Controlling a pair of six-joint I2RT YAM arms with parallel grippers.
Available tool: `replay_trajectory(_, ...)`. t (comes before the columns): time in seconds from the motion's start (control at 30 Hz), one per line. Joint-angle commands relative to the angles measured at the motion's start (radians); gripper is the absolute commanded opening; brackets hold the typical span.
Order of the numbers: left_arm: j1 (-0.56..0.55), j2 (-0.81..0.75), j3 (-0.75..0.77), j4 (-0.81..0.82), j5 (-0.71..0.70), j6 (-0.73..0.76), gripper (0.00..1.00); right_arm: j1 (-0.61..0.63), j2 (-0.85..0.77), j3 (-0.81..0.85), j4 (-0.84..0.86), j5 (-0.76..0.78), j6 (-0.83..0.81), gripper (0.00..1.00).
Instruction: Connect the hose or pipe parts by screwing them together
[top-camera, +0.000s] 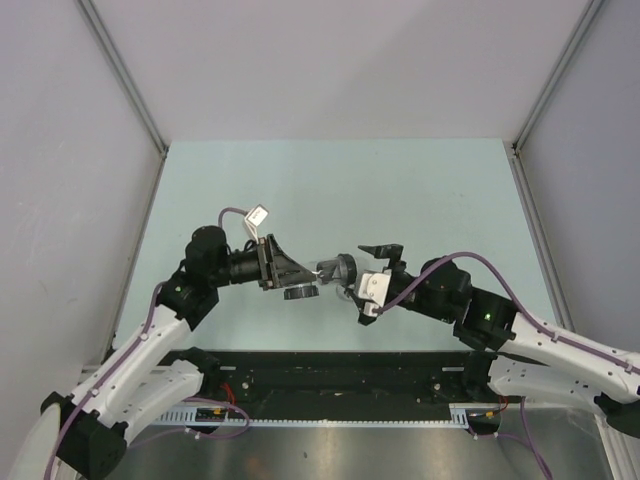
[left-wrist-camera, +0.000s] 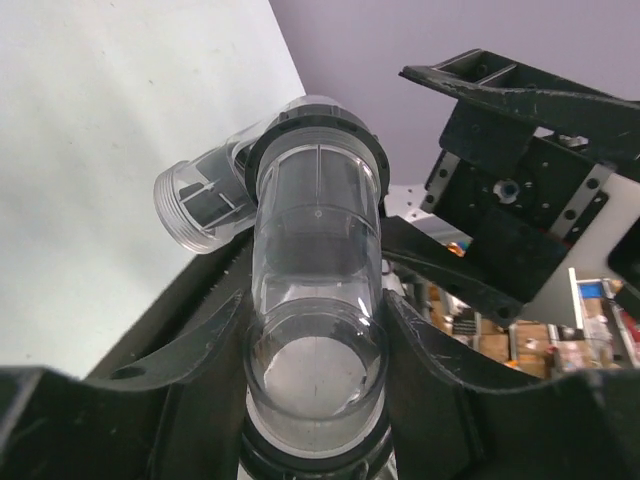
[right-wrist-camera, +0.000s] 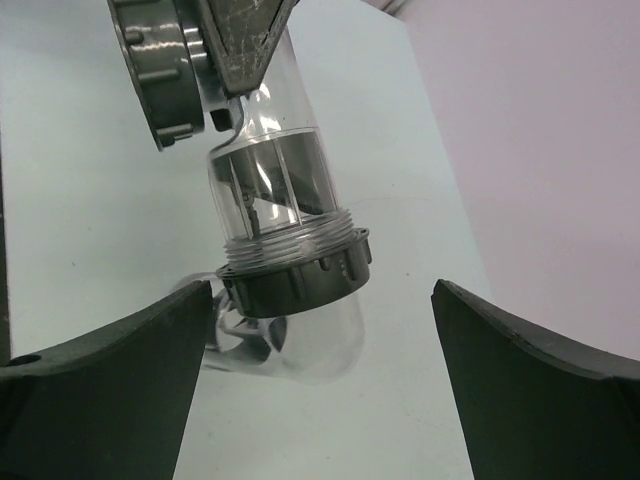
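The pipe parts are clear plastic. My left gripper (left-wrist-camera: 315, 350) is shut on a straight clear tube (left-wrist-camera: 318, 250), which has a dark ring (left-wrist-camera: 320, 130) at its far end. A clear elbow with a threaded end (left-wrist-camera: 195, 205) sits on that ring. In the right wrist view the dark ring nut (right-wrist-camera: 295, 275) sits on the tube's thread, with the clear elbow (right-wrist-camera: 310, 345) beyond it. My right gripper (right-wrist-camera: 322, 290) stands open, one finger on each side of the ring nut and the right one well clear of it. From above, the joined parts (top-camera: 335, 268) hang between the left gripper (top-camera: 290, 268) and the right gripper (top-camera: 352, 282).
A second dark ring (top-camera: 300, 292) sits at the tube's near end, under the left gripper. Grey walls (top-camera: 70, 150) enclose the pale green table (top-camera: 400, 190) on both sides. A black rail (top-camera: 330, 375) runs along the near edge between the arm bases.
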Motion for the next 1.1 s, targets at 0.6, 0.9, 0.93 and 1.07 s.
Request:
replay_trajectory(0.6,0.021,0.054,0.111,0.059,0.27,-0.004,0.0,0.063,0.083,-0.02,0.081,-0.015,-0.191,0.48)
replay_trajectory(0.9,-0.109,0.03,0.105,0.061,0.072,0.655,0.0,0.033,0.132,-0.009,0.068,-0.317,0.051,0.17)
replay_trajectory(0.93,-0.129,0.021,0.097,0.059,0.074,0.725,0.0,0.021,0.143,-0.009,0.068,-0.352,0.077,0.17)
replay_trajectory(1.07,-0.25,-0.051,0.033,0.059,0.077,1.145,0.0,-0.074,0.19,-0.009,0.069,-0.52,0.215,0.15)
